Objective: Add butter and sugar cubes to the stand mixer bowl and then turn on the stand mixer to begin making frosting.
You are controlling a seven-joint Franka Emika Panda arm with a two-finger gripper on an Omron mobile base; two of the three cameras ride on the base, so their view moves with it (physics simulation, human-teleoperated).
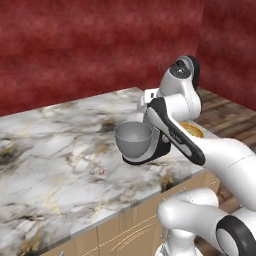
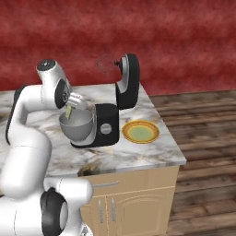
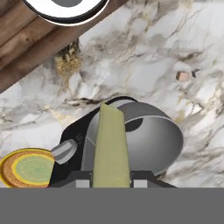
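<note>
Gripper (image 3: 111, 183) clamped on pale yellow-green butter stick (image 3: 111, 148), held above stand mixer bowl (image 3: 146, 142) seated on stand mixer (image 2: 108, 122) base; sugar cubes (image 3: 184, 76) lying on marble counter (image 1: 50, 150) beyond.

We see the stand mixer bowl (image 1: 133, 140) in smooth grey brushed metal, dull in sheen, on the stand mixer (image 2: 107, 124) of glossy black plastic. The counter (image 1: 55, 155) looks like polished veined marble over pale wooden cabinet doors (image 2: 133, 207). The butter (image 3: 110, 146) is matt, pale yellow-green. The plate (image 2: 141, 132) looks glazed, the floor (image 2: 207, 138) plank wood.
</note>
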